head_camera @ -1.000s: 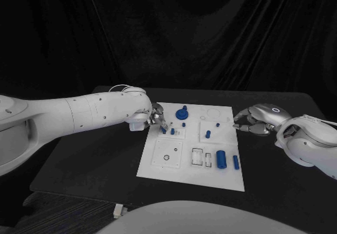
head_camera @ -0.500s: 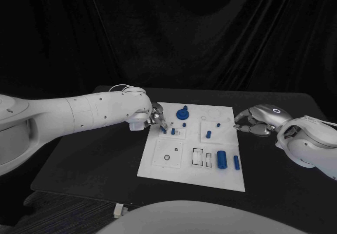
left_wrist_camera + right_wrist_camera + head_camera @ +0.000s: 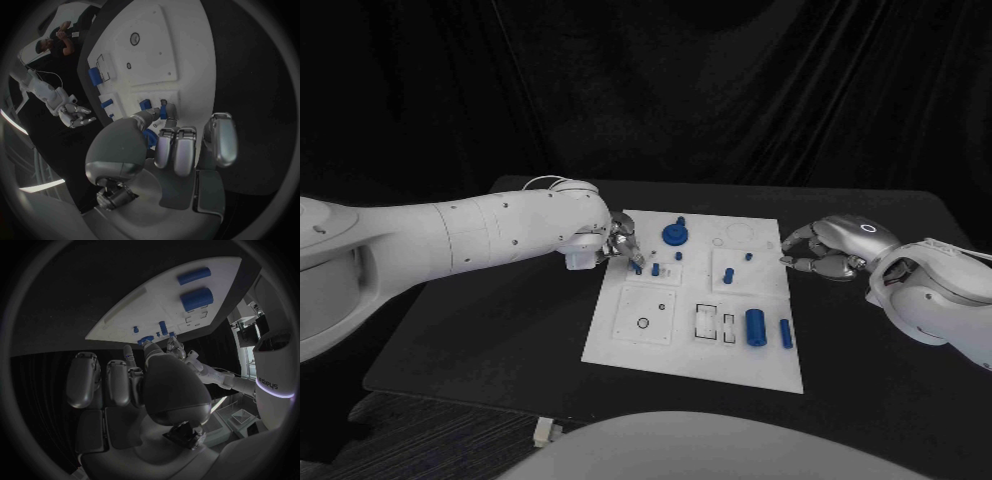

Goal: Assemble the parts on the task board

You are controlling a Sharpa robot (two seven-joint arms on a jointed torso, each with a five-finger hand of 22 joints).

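Head view: the white task board (image 3: pixel 678 345) lies in the middle of the black surface (image 3: pixel 488 320), with the white arms coming in from both sides.
Left hand: the left hand (image 3: pixel 606 245) is at the board's far left corner, its fingertips down over a small blue peg (image 3: pixel 636 267); in the left wrist view a thumb and a finger close round a small blue peg (image 3: pixel 164 112) at the board, the other fingers curled beside it.
Right hand: the right hand (image 3: pixel 825 250) hangs just off the board's right edge, over the dark surface, fingers curled inward; in the right wrist view the fingers (image 3: pixel 117 382) lie folded side by side and nothing shows between them.
Blue knob: a round blue part with a stem (image 3: pixel 675 235) stands near the board's far edge, just beside the left hand.
Short pegs: another small blue peg (image 3: pixel 655 269) stands next to the pinched one, and two more (image 3: pixel 728 273) sit toward the board's middle.
Large cylinder: a thick blue cylinder (image 3: pixel 754 327) lies on the board's near right part, a thinner blue rod (image 3: pixel 785 334) just beside it.
Slots: two rectangular recesses (image 3: pixel 707 322) lie left of the cylinder, and a small dark ring (image 3: pixel 642 323) left of those.
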